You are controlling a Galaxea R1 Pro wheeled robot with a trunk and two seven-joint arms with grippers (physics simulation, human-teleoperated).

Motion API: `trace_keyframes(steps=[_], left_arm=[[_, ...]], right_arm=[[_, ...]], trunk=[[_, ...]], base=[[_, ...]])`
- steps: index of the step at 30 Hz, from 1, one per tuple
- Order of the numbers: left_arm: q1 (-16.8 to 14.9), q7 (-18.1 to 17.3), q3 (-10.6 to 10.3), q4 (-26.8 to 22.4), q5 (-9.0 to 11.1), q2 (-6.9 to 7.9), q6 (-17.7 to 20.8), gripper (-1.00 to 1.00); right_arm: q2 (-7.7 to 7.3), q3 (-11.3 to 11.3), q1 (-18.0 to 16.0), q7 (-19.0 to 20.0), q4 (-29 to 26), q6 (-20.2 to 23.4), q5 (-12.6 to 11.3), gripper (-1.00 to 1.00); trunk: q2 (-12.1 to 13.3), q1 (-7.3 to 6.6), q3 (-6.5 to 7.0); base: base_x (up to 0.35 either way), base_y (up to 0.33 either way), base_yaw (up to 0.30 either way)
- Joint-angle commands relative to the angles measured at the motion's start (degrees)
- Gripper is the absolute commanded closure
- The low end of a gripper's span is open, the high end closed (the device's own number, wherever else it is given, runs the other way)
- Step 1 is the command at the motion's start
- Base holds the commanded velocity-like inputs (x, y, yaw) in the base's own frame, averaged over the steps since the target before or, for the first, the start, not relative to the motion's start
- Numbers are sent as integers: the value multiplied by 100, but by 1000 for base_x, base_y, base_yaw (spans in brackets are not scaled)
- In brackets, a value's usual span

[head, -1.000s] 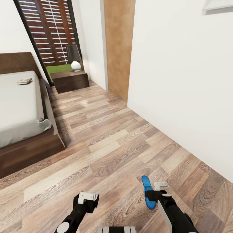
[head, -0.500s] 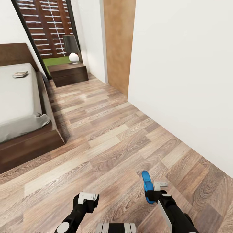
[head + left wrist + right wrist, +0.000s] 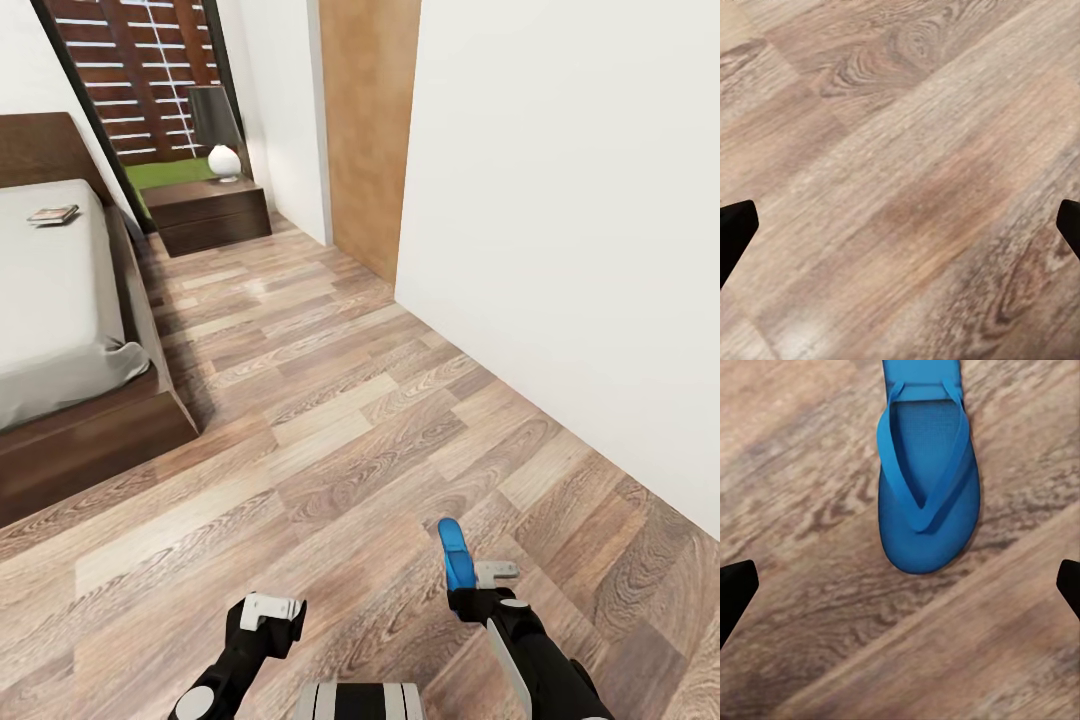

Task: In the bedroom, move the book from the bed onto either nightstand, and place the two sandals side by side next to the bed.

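Right gripper (image 3: 478, 588) is open near blue sandal (image 3: 926, 487), apparently at its toe end. Left gripper (image 3: 268, 612) fingers apart, holding nothing, above floor (image 3: 330, 440). Book (image 3: 52, 214) lies on bed (image 3: 50, 300) near headboard; nightstand (image 3: 205, 215) beyond.

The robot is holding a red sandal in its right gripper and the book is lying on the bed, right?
Not quite: the sandal is blue, not red, as the right wrist view shows. It is on the floor, not in the right gripper, and the book lies on the bed.
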Motion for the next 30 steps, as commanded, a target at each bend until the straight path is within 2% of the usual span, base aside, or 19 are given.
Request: trace_keyframes(steps=[1, 11, 13, 17, 21, 30], left_arm=[[-1, 2, 0, -12, 4, 2, 29, -100], [-1, 0, 10, -74, 4, 7, 9, -100], [-1, -3, 23, -254, 4, 7, 8, -100], [-1, 1, 62, -1160, 4, 7, 30, -100], [-1, 2, 80, -1765, 4, 0, 45, -100], [-1, 18, 133, -1941, 8, -10, 8, -100]], right_arm=[[1, 4, -1, -20, -9, 33, 7, -100], [1, 6, -1, -20, -9, 33, 10, -100], [1, 5, -1, -20, -9, 33, 9, -100], [7, 8, -1, -20, -9, 33, 10, -100], [9, 8, -1, -20, -9, 33, 10, -100], [10, 9, -1, -20, -9, 33, 11, -100]], trunk=[[-2, -1, -4], [-2, -1, -4], [-2, -1, -4], [-2, -1, -4], [-2, -1, -4], [-2, -1, -4]], base=[[0, 0, 0], [72, 0, 0], [39, 0, 0], [14, 0, 0], [4, 0, 0], [0, 0, 0]])
